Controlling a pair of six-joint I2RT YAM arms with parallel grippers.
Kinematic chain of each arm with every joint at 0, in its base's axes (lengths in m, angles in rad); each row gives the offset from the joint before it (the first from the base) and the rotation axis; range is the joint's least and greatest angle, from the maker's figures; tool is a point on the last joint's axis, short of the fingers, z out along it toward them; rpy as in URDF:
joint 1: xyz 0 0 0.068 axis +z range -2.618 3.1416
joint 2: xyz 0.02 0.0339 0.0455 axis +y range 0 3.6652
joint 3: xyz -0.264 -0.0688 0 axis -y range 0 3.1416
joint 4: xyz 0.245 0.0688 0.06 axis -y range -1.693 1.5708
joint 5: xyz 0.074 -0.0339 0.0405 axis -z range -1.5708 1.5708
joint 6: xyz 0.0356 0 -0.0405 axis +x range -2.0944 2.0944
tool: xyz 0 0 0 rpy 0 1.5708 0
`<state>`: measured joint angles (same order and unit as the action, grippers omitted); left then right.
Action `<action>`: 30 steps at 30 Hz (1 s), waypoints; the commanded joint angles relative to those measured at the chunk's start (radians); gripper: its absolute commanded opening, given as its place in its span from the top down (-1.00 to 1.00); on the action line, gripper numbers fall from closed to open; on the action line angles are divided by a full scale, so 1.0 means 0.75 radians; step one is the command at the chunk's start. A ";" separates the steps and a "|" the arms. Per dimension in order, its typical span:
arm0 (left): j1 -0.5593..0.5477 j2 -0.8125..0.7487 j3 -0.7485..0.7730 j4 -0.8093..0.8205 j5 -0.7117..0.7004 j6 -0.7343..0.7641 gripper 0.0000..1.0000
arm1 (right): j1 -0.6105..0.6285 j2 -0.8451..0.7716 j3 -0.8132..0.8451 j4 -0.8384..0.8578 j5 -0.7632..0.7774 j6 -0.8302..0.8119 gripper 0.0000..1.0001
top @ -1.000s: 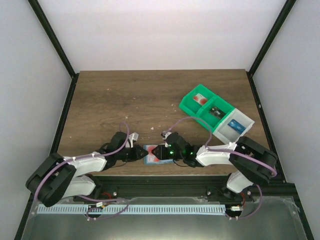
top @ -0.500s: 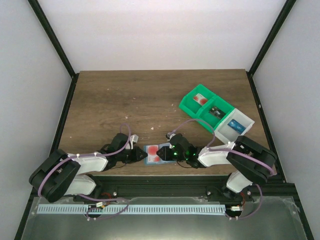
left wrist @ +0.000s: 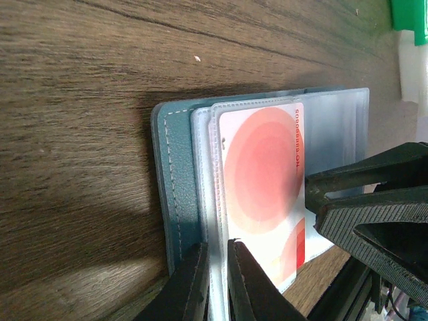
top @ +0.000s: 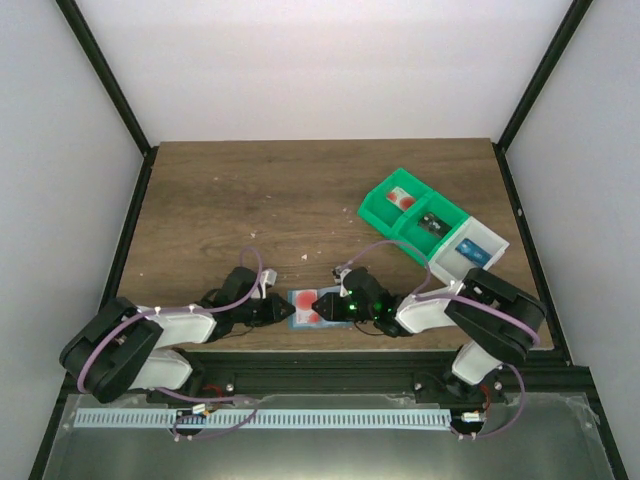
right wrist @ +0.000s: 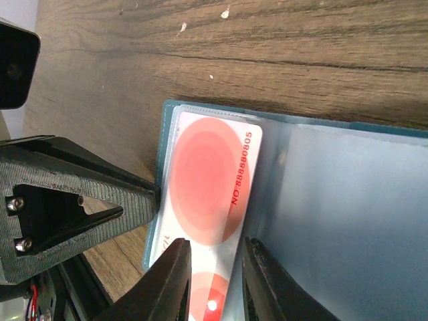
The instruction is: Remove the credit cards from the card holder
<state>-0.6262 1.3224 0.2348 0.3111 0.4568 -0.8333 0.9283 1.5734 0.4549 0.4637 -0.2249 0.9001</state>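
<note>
The light-blue card holder (top: 303,309) lies open near the table's front edge, between both grippers. In the left wrist view a white credit card (left wrist: 262,175) with pinkish-red circles sits in a clear sleeve on the holder (left wrist: 175,174). My left gripper (left wrist: 215,251) is nearly shut, pinching the clear sleeve edge beside the card. In the right wrist view my right gripper (right wrist: 215,249) is partly open, its fingers straddling the near end of the card (right wrist: 210,175) on the holder (right wrist: 341,200). The left gripper's tip (right wrist: 150,199) touches the holder's left edge.
A green-and-white compartment bin (top: 432,228) stands at the back right with small items in it. The table's front edge and the black rail (top: 330,358) run just in front of the holder. Bare wood (top: 260,200) lies beyond.
The left gripper has stayed in place and the holder has opened wider, so the pinkish-red card now shows from above. The right gripper stays at the holder's right side.
</note>
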 commanded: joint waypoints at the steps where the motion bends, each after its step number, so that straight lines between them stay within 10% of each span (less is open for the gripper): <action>1: 0.007 0.021 -0.023 -0.009 -0.018 0.015 0.76 | -0.016 0.030 -0.017 0.059 -0.036 0.022 0.53; 17: 0.008 0.036 -0.031 0.010 0.001 0.011 0.78 | -0.029 0.060 -0.024 0.117 -0.068 0.048 0.55; 30: 0.008 0.072 -0.033 0.036 0.011 0.013 0.78 | -0.053 0.023 -0.086 0.206 -0.089 0.067 0.99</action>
<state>-0.6258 1.3571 0.2314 0.3630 0.4732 -0.8337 0.8974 1.6062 0.4061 0.5793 -0.2867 0.9531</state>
